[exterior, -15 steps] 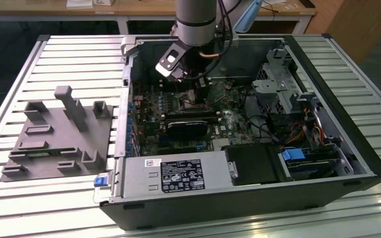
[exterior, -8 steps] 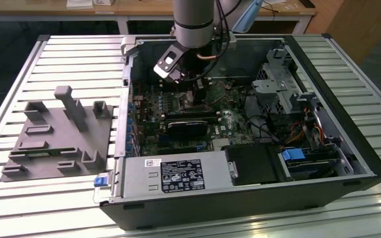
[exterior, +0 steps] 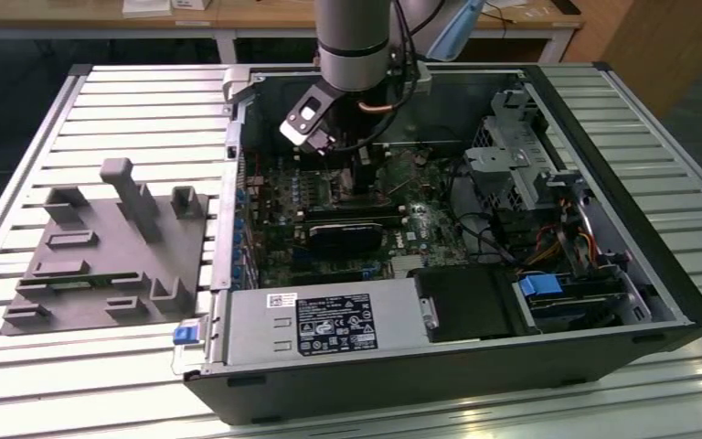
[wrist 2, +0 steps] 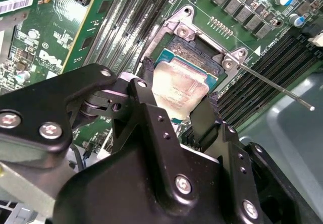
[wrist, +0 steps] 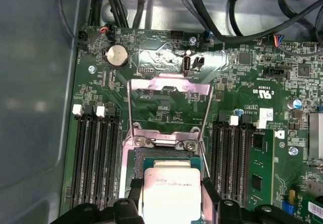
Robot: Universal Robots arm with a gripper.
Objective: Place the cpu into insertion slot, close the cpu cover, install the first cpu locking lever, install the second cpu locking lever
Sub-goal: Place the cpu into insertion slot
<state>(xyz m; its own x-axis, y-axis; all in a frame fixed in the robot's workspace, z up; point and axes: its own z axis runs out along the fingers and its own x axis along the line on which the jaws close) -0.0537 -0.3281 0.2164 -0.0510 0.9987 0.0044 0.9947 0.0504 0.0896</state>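
My gripper [wrist: 172, 186] is shut on the cpu [wrist: 171, 200], a small square chip with a dull grey-metal face, one black finger on each of two opposite edges. In the second wrist view the cpu [wrist 2: 177, 88] sits directly over the insertion slot [wrist 2: 198, 50]; I cannot tell whether it touches. The cpu cover [wrist: 169, 84], a thin silvery frame, is swung open and lies back beyond the insertion slot [wrist: 137, 162]. A thin locking lever [wrist 2: 275, 87] sticks out free from the socket corner. In the exterior view the gripper [exterior: 357, 169] reaches down into the open computer case.
Long black memory slots [wrist: 96, 153] flank the socket on both sides. Black cables [wrist: 242, 17] run along the board's far edge near a coin battery [wrist: 117, 56]. A black fan block [exterior: 345, 233], a power supply [exterior: 326, 320] and a drive cage [exterior: 522, 165] crowd the case. A grey fixture [exterior: 107, 247] stands outside.
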